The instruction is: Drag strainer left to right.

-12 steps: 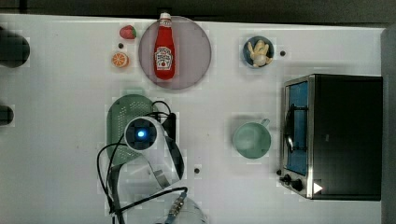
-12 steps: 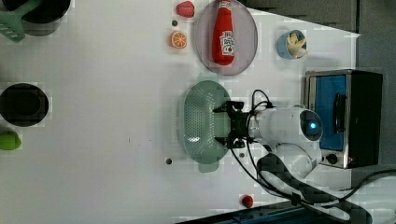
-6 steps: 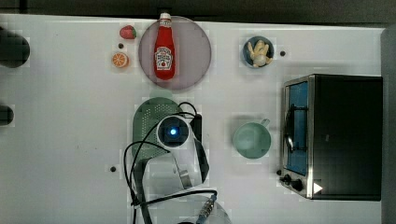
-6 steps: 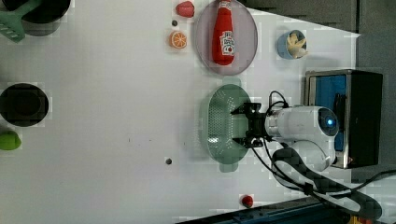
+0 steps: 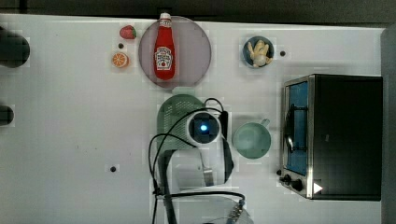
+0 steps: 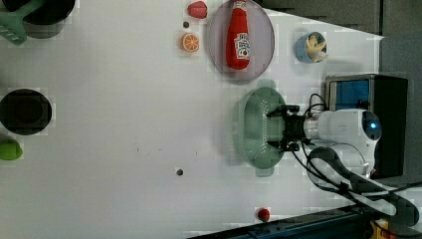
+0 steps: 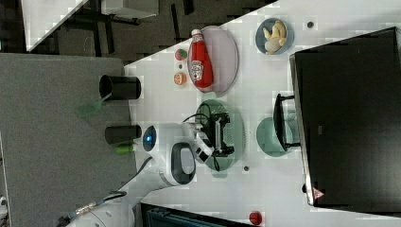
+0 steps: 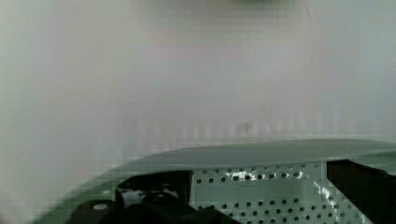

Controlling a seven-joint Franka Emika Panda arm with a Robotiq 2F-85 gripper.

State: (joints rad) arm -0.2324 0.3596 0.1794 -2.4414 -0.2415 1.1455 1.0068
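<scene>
Round mint-green cup point(image 5: 251, 139) blocks the oval mint-green plastic strainer point(image 5: 180, 108) at three o'clock in the top view; greyish-purple plate point(image 5: 196, 46) crowds twelve; nine lies open.

We take the toaster oven point(image 5: 334, 135) as our landmark in the top view. Just off its left side sits a mint-green cup point(image 5: 251, 139). Above the oven's left corner we see a blue bowl point(image 5: 258, 52) holding something pale. Further left lies a greyish-purple plate point(image 5: 191, 51) with a ketchup bottle point(image 5: 163, 49) on it, then a strawberry point(image 5: 127, 32) and an orange half point(image 5: 120, 59).
</scene>
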